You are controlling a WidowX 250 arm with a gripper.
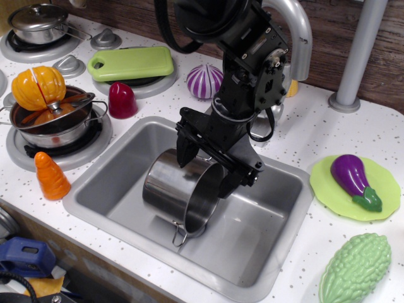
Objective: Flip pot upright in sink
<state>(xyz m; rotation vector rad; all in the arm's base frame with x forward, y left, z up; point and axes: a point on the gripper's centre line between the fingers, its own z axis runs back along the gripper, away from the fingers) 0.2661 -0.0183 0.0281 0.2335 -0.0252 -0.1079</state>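
Note:
The shiny steel pot (177, 189) lies tilted on its side in the grey sink (120, 180), its mouth facing front right and one wire loop handle (180, 235) near the basin floor. My black gripper (204, 177) hangs right over the pot's upper side. Its jaws are spread wide: one finger (184, 150) is over the pot's wall near the base end, the other (228, 182) is at the rim. I cannot tell whether the fingers touch the pot.
A shallow pan with orange toy food (53, 120) sits on the left burner, and an orange carrot (50, 177) by the sink's left rim. A lidded pot (38, 22) is back left. A green board (130, 63), red piece (122, 100), purple onion (203, 81), tap (297, 38), eggplant plate (356, 186) and green gourd (355, 268) surround the sink.

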